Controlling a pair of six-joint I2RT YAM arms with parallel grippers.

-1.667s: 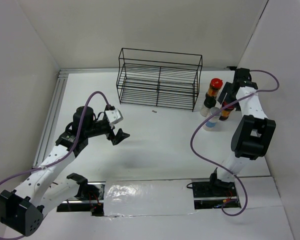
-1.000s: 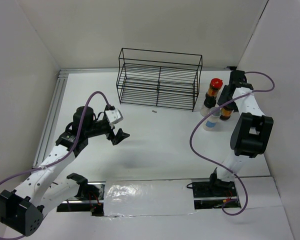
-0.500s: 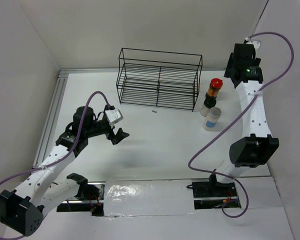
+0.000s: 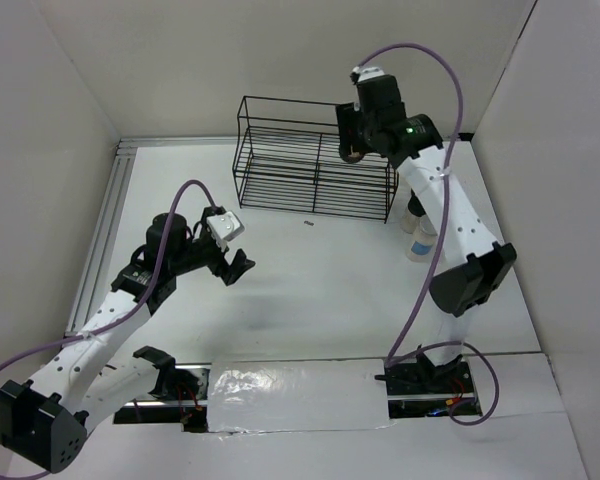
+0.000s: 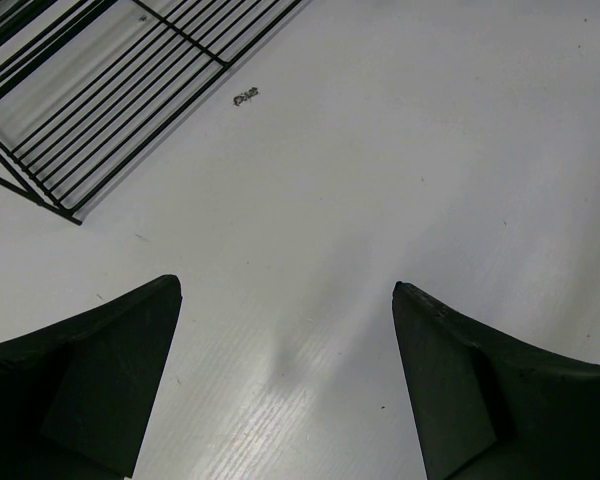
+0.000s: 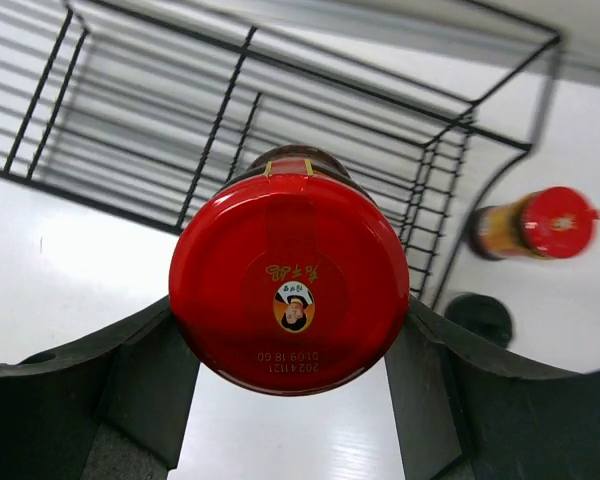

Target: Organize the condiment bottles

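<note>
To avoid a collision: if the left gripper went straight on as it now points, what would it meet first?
Likely the bare table: the left gripper stands open with only that ahead. The wire rack lies off to one side, though depth is unclear.

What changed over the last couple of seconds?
The right gripper lifted one red-capped bottle out of the cluster and swung it left; it now holds it above the rack. The other bottles, the rack and the open left gripper stayed put.
</note>
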